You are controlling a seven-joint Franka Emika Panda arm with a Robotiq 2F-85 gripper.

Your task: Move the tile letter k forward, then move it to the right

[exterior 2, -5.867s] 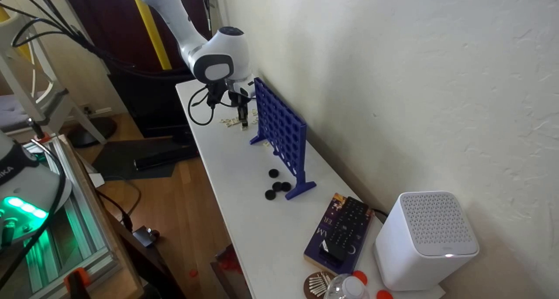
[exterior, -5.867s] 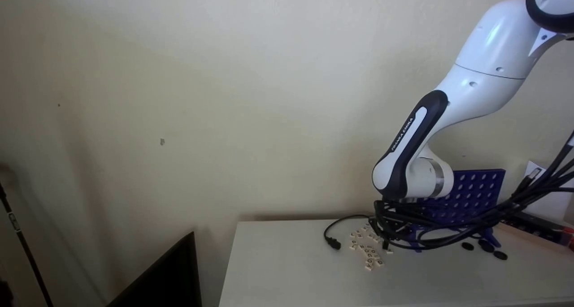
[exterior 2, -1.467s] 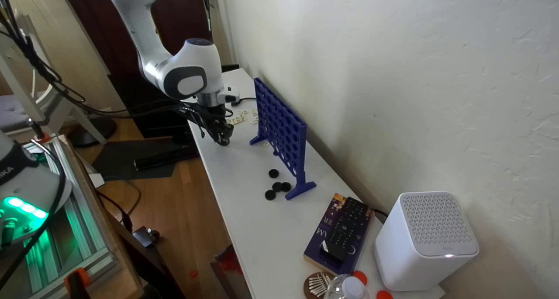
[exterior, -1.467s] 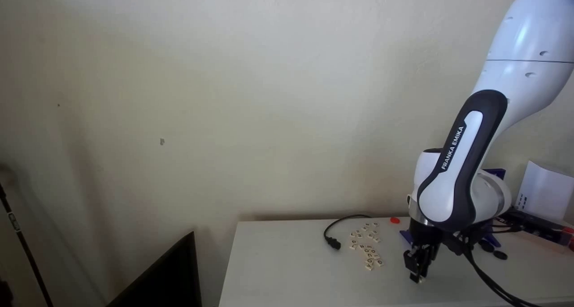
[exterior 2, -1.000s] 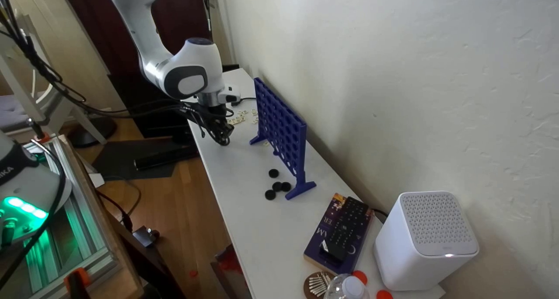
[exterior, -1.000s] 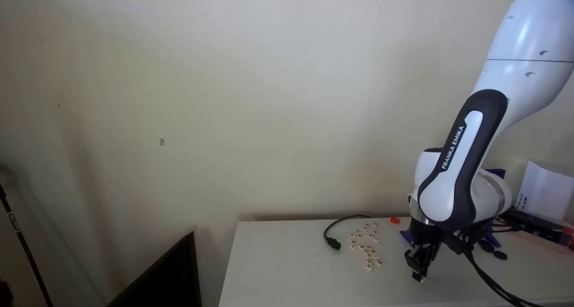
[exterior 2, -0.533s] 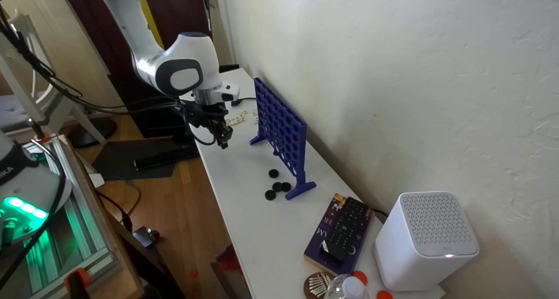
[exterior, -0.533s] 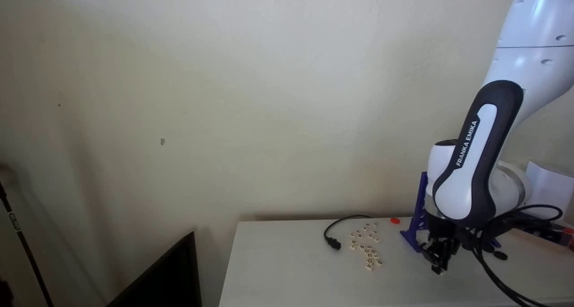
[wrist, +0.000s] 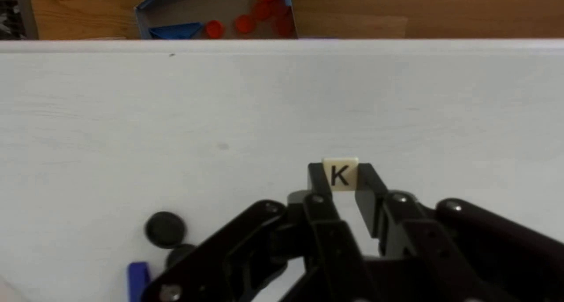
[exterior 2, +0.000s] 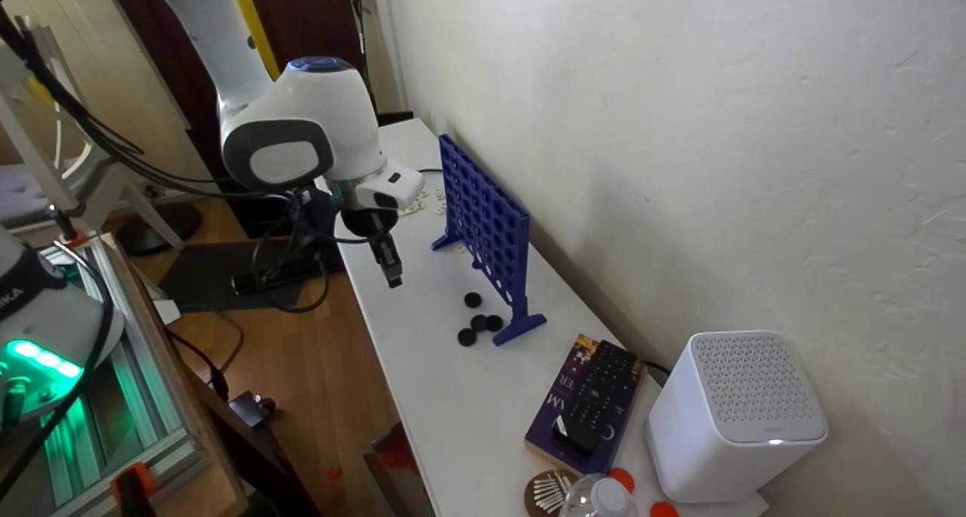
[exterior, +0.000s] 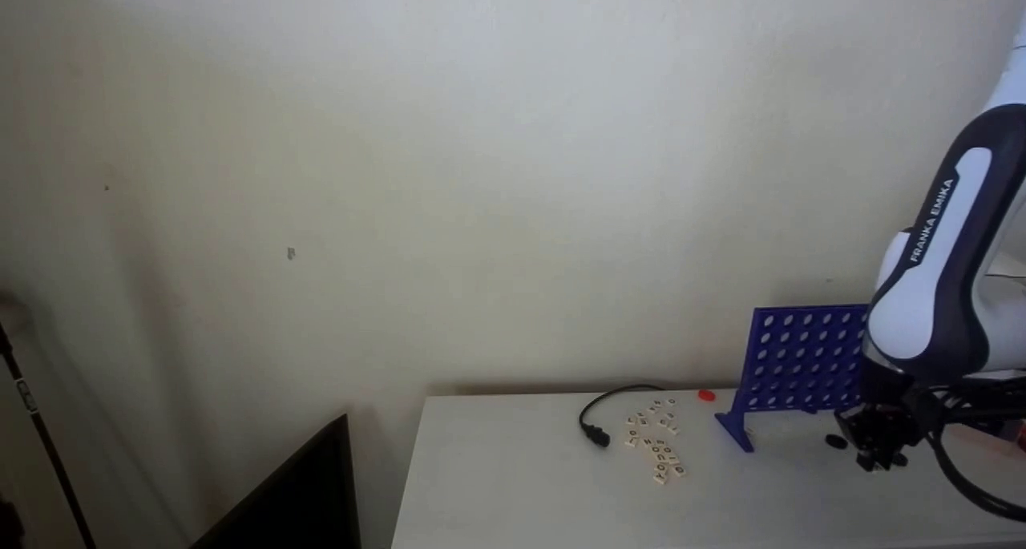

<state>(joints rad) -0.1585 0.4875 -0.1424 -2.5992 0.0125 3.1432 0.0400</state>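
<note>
My wrist view looks down close past my fingers (wrist: 369, 187) onto the table (wrist: 176, 117), while farther back an exterior view faces the wall (exterior: 481, 212) and an exterior view slants down past a white box (exterior 2: 732, 419), both sharing the blue rack (exterior 2: 487, 226).

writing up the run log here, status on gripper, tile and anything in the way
Black two-finger gripper shut on square cream K tile. Letter readable in wrist view. Round black discs nearby on white tabletop, possible obstacle.

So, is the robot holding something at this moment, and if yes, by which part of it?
Yes, the K tile, held between the jaws by two opposite side edges, with its letter fully visible.
</note>
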